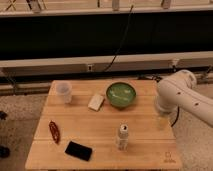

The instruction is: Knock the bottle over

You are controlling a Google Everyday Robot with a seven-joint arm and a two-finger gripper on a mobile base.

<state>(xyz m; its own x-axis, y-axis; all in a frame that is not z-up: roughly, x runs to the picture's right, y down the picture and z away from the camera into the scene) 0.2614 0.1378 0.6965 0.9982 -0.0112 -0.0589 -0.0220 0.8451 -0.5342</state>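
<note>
The bottle (122,136) is small, slim and whitish with a pale cap and a darker neck band. It stands upright on the wooden table (145,117), near the front, a little right of the middle. My white arm (182,97) reaches in from the right. My gripper (161,121) hangs down below it, over the table's right edge. It is to the right of the bottle, a little farther back, and apart from it.
A clear plastic cup (63,92) stands at the back left. A green bowl (121,95) and a white block (96,102) are at the back middle. A red object (54,131) and a black phone (78,150) lie front left.
</note>
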